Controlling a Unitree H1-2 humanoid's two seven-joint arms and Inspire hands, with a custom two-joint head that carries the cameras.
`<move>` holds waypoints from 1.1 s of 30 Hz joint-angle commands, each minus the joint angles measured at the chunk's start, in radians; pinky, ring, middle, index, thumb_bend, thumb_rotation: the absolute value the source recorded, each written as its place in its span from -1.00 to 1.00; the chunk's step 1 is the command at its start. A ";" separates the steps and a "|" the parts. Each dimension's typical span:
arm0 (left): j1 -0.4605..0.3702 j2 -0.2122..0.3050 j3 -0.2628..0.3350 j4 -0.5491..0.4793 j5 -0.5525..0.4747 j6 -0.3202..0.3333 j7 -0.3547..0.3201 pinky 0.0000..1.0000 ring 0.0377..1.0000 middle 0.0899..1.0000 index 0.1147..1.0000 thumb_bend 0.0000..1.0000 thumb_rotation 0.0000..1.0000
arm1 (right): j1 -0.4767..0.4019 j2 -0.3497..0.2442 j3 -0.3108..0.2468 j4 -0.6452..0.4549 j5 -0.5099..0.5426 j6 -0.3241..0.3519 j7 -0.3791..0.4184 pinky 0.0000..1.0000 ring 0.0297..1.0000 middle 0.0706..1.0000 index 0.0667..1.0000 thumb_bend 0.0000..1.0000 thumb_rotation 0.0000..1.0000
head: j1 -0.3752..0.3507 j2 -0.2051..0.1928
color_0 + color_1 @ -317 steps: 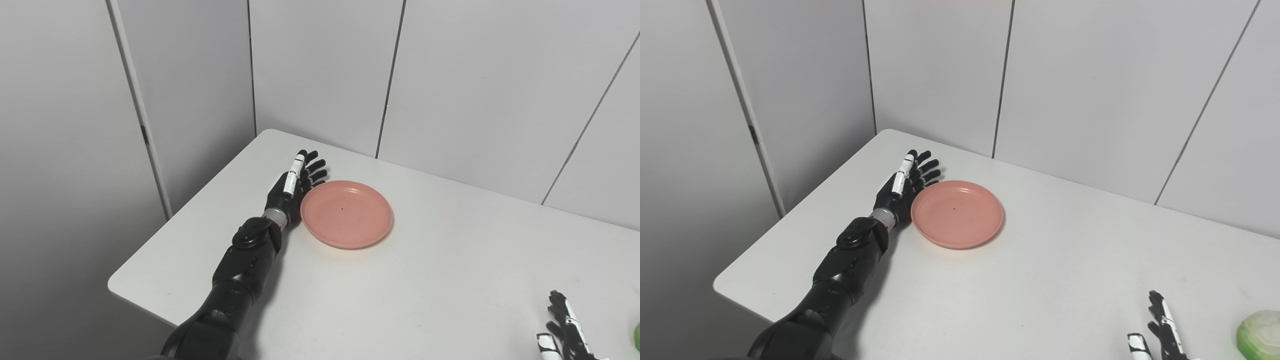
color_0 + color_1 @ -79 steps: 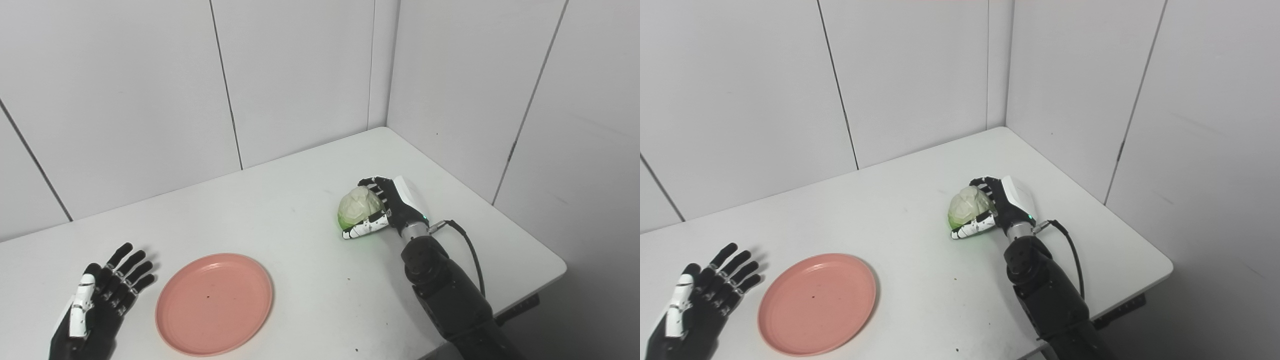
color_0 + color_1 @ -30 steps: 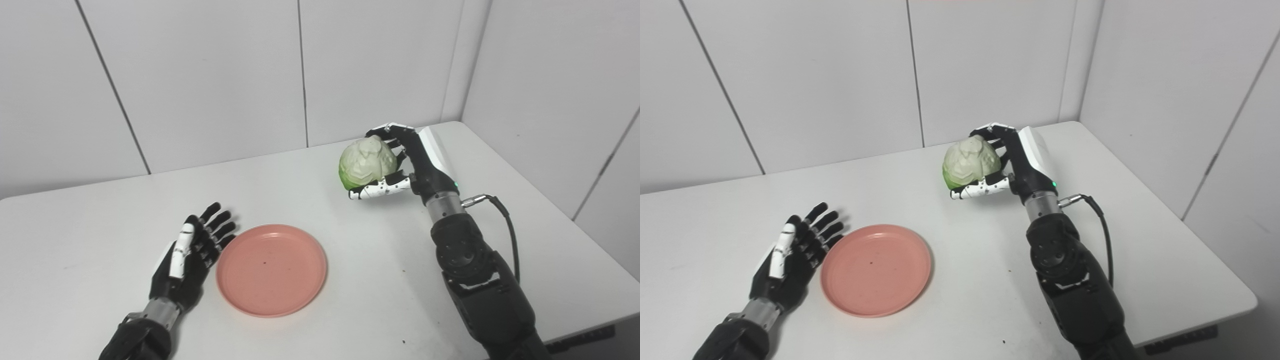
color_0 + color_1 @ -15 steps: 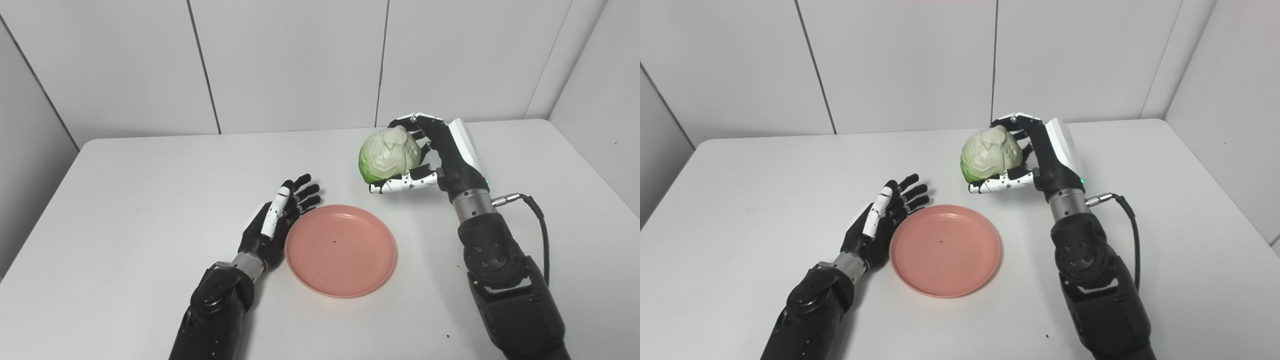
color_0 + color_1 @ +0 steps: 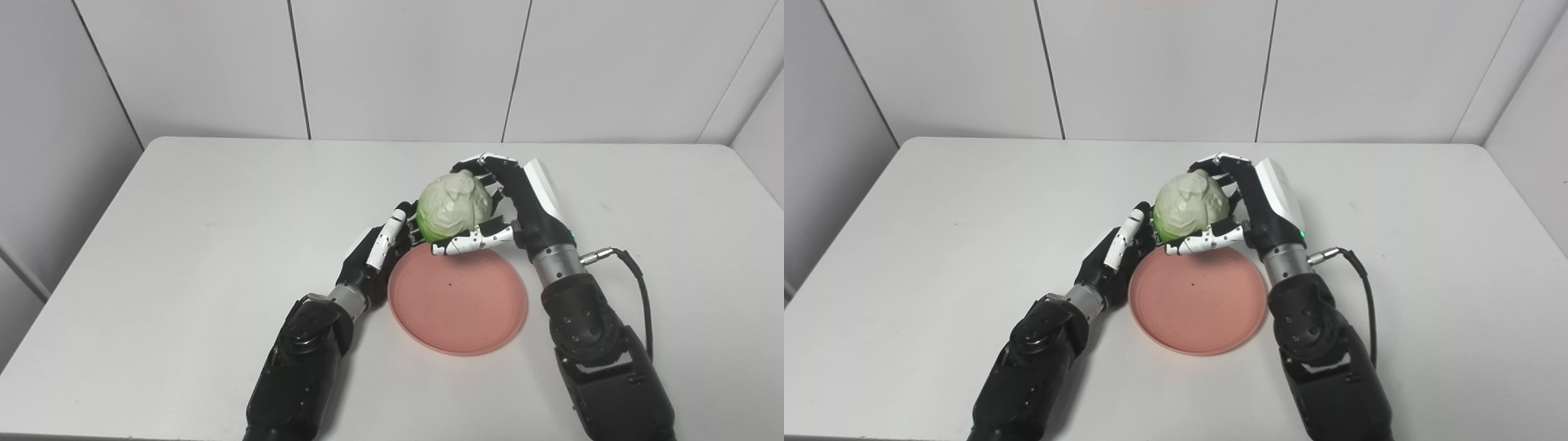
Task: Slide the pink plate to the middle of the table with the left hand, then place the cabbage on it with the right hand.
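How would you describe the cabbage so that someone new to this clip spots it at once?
Start at the white table and find the round pink plate near its middle. Just above the plate's far rim, the right hand holds a ball-shaped, pale green, crinkled cabbage. It is the only green thing here.

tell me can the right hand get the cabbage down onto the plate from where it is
Probably yes. The right hand holds the cabbage over the plate's far rim, and the plate is bare. The left hand sits by the plate's left edge, close to the cabbage, so it may brush it.
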 commanded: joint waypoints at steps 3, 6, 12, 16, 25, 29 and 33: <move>0.013 -0.005 0.007 0.012 0.006 0.081 0.018 0.75 0.75 0.75 0.73 -0.13 1.00 | -0.014 0.022 0.010 -0.015 -0.002 -0.057 -0.002 -0.40 -0.29 -0.19 -0.04 0.06 -1.00 | -0.011 0.004; 0.014 -0.003 0.015 0.006 0.005 0.086 0.020 0.72 0.74 0.74 0.70 -0.13 1.00 | -0.001 0.032 0.016 -0.006 -0.006 -0.061 -0.008 -0.41 -0.31 -0.20 -0.04 0.06 -1.00 | -0.031 0.010; 0.019 0.001 0.027 -0.009 -0.007 0.104 0.010 0.71 0.74 0.74 0.70 -0.14 1.00 | 0.022 0.032 0.013 -0.009 -0.022 -0.056 -0.013 -0.39 -0.30 -0.21 -0.02 0.05 -1.00 | -0.051 0.016; 0.021 0.008 0.028 -0.015 -0.010 0.106 -0.001 0.74 0.75 0.74 0.70 -0.14 1.00 | 0.039 0.028 0.001 -0.010 -0.020 -0.064 -0.018 -0.38 -0.29 -0.21 -0.01 0.05 -1.00 | -0.063 0.021; 0.025 0.025 0.029 -0.026 -0.013 0.115 -0.014 0.78 0.76 0.75 0.75 -0.14 1.00 | 0.063 0.018 -0.018 -0.002 -0.023 -0.097 -0.037 -0.38 -0.28 -0.21 0.00 0.05 -1.00 | -0.088 0.031; 0.027 0.029 0.030 -0.032 -0.013 0.118 -0.014 0.77 0.76 0.75 0.75 -0.13 1.00 | 0.070 0.018 -0.017 0.001 -0.029 -0.100 -0.038 -0.37 -0.28 -0.22 0.00 0.05 -1.00 | -0.093 0.036; 0.028 0.034 0.031 -0.036 -0.018 0.119 -0.022 0.77 0.76 0.77 0.76 -0.12 1.00 | 0.075 0.018 -0.013 0.021 -0.032 -0.118 -0.048 -0.37 -0.29 -0.22 0.00 0.05 -1.00 | -0.099 0.041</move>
